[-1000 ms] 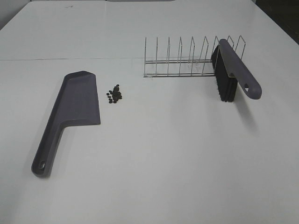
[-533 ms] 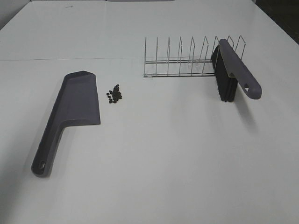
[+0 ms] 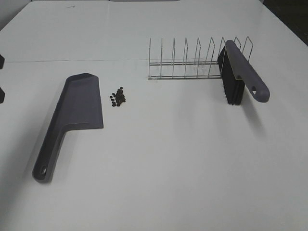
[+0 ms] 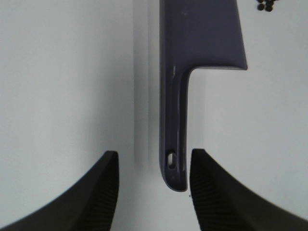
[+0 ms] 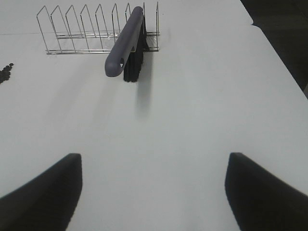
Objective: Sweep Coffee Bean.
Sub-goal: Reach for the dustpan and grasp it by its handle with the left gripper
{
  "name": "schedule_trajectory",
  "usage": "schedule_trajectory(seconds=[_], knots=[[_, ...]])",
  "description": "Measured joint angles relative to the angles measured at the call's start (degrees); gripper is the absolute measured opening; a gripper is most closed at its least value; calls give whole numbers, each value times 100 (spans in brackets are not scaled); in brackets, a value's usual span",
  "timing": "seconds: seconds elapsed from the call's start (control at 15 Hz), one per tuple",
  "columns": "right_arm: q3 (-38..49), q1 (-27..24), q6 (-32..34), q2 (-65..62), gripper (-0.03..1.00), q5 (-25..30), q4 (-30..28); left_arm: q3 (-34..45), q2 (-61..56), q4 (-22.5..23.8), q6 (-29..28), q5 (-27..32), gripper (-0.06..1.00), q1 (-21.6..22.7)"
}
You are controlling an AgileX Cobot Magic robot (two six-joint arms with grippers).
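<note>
The coffee beans (image 3: 117, 96) lie in a small dark cluster on the white table, just right of the grey dustpan (image 3: 77, 110), which lies flat. The grey brush (image 3: 243, 72) with black bristles leans in the wire rack (image 3: 185, 62). My left gripper (image 4: 153, 154) is open and empty, and the end of the dustpan's handle (image 4: 173, 144) shows between its fingers. Its dark tips just show at the left edge of the exterior view (image 3: 2, 78). My right gripper (image 5: 154, 156) is open and empty, well short of the brush (image 5: 127, 41).
The wire rack (image 5: 72, 29) stands at the back right of the table. The table's right edge (image 5: 276, 53) drops to a dark floor. Beans show at the edge of both wrist views (image 4: 267, 5) (image 5: 6, 73).
Dark parts of my left gripper have come into view at the left edge of the exterior view. Dustpan, beans and brush have not moved.
</note>
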Motion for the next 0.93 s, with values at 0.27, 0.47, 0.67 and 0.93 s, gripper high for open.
schedule_trajectory(seconds=[0.27,0.47,0.67,0.93], knots=[[0,0,0,0,77,0,0,-338,951,1049,-905,40,44,-613],[0,0,0,0,77,0,0,-705,1799,1364,-1473,57,61,-1140],[0,0,0,0,77,0,0,-951,2189,1364,-1495,6,64,-1467],[0,0,0,0,77,0,0,-1180,2710,1404,-1616,11,64,-1536]])
